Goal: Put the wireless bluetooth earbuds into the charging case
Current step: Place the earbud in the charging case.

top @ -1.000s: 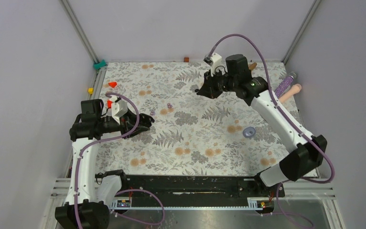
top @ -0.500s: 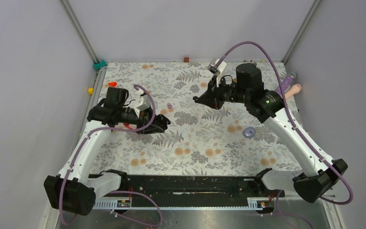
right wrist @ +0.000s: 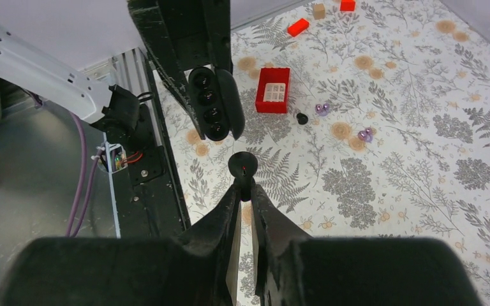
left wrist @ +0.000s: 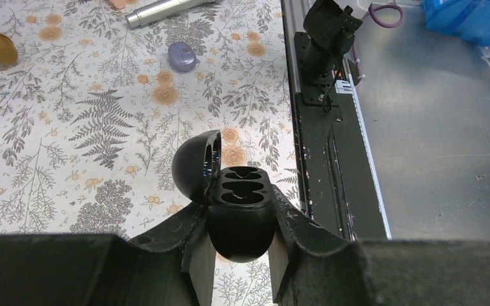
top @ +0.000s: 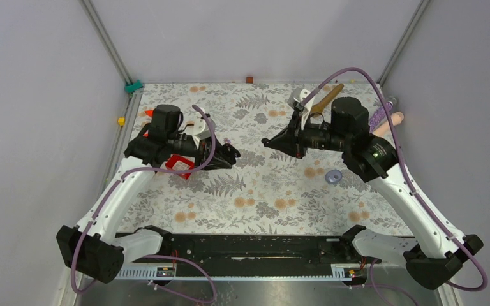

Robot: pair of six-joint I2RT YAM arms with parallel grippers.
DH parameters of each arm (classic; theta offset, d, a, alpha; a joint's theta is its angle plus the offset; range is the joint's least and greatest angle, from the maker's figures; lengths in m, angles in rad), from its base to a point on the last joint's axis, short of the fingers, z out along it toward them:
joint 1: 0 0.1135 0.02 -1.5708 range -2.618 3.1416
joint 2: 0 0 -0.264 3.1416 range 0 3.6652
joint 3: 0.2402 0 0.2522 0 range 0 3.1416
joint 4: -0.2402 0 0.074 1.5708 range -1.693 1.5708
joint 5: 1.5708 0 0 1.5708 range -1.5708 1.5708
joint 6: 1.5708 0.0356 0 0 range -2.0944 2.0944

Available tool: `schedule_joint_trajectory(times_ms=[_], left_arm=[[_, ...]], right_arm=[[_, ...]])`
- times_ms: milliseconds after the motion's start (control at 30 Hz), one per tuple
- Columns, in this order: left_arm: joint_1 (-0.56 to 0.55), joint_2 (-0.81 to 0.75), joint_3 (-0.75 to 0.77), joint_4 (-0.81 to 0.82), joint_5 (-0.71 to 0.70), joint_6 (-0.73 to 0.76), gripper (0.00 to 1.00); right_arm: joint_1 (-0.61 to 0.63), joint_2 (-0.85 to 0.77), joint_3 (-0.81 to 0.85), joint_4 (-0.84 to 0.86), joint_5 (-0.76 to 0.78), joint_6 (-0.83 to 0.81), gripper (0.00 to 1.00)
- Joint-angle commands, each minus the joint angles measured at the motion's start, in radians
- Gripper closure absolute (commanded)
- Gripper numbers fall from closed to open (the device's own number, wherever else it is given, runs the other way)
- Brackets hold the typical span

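Note:
My left gripper (left wrist: 239, 213) is shut on a black charging case (left wrist: 240, 220), held off the table with its lid open and its sockets empty. My right gripper (right wrist: 245, 186) is shut on a black earbud (right wrist: 243, 166), held in the air just short of the case (right wrist: 215, 105). In the top view the two grippers face each other over mid-table, left (top: 231, 153) and right (top: 267, 141). A second black earbud (right wrist: 302, 118) and two pale purple earbuds (right wrist: 322, 109) (right wrist: 365, 134) lie on the floral mat.
A red tray (top: 178, 164) lies under the left arm. A closed pale purple case (top: 333, 176) sits at the right. Small red blocks (right wrist: 298, 27) lie at the far left edge. A metal cylinder (left wrist: 166, 9) and a wooden handle (top: 324, 99) lie at the back right.
Both arms have swung toward mid-table. The left gripper carried the open case rightward, and the right gripper moved up and toward the front until the two tips nearly meet. The red tray is now exposed.

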Motion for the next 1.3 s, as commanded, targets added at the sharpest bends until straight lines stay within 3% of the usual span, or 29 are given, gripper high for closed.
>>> schedule_joint_trajectory(times_ms=[0,267,1267], left_arm=[[-0.015,-0.009,0.023,0.079,-0.008,-0.051,1.0],[-0.016,-0.095,-0.125,0.351,-0.011,-0.226,1.0],[-0.017,-0.051,-0.217,0.514,0.047,-0.349,1.0]], right_arm=[[0.009,-0.016,-0.03,0.062,-0.048,0.016,0.85],[0.059,0.008,-0.058,0.076,-0.079,0.02,0.85],[0.113,0.042,-0.132,0.161,-0.113,0.026,0.81]])
